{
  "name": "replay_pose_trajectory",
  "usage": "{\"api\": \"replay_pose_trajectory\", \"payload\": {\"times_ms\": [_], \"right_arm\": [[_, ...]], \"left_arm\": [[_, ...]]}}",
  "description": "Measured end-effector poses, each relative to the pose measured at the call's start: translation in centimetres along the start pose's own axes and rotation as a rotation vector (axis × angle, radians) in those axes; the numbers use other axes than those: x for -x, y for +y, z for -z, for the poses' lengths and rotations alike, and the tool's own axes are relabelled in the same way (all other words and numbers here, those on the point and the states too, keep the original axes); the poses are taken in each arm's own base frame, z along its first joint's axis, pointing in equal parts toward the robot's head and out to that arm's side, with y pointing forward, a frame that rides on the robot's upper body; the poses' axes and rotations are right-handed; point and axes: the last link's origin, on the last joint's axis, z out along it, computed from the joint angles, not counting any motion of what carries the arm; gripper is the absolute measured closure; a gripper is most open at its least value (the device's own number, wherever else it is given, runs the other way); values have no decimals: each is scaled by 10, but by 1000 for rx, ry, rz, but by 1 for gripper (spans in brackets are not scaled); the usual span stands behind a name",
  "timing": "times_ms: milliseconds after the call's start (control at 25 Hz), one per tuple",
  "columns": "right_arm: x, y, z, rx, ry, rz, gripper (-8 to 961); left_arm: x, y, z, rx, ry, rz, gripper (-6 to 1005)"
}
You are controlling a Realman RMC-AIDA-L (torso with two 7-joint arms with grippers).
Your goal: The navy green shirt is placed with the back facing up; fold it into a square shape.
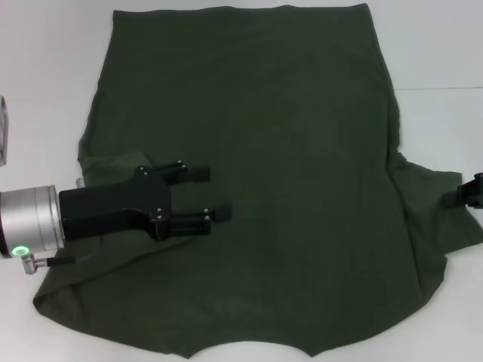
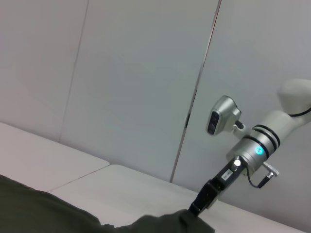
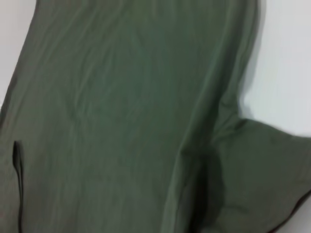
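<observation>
Hovering my left gripper point(image 1: 202, 194), fingers spread and empty, over the left half of the navy green shirt point(image 1: 287, 151), which lies flat across the table point(image 1: 438, 45). My right gripper point(image 1: 474, 190) sits at the right sleeve, closed on the cloth. I should pinch the edges cleanly and fold evenly.

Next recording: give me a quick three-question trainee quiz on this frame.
1. True or false: the left end effector is over the navy green shirt with its jaws apart.
2. Which sleeve is the right end effector at? A) robot's left B) robot's right
3. Fill in: the shirt lies on a ___ table.

Key: 1 true; 2 B; 3 white.
</observation>
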Motion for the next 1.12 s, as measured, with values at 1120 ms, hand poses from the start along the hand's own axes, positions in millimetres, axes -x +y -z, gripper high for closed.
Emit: {"api": "replay_pose_trajectory", "payload": {"times_ms": [1120], "right_arm": [[54,32,33,-1,-83,198,923]], "left_arm": [[-5,-2,4,-4,4,31,134]]}}
